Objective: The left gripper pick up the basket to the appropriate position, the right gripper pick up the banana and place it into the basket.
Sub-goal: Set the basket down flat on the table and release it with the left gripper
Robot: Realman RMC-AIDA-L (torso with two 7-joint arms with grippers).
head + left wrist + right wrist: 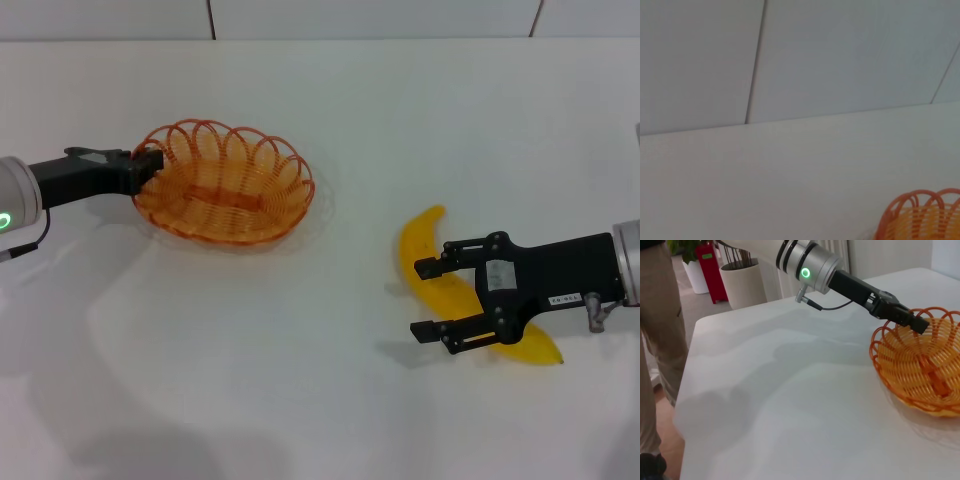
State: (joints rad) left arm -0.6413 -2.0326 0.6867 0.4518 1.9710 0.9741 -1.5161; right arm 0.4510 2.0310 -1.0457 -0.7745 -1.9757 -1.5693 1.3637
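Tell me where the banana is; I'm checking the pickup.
In the head view, the banana lies on the table's right side, under the open right gripper.

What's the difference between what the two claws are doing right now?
The left gripper is closed on the rim of the orange wire basket; the right gripper is open, fingers spread, over the yellow banana without gripping it. The left reaches in from the robot's left side, the right from its right. Both are black two-fingered claws above the same white table.
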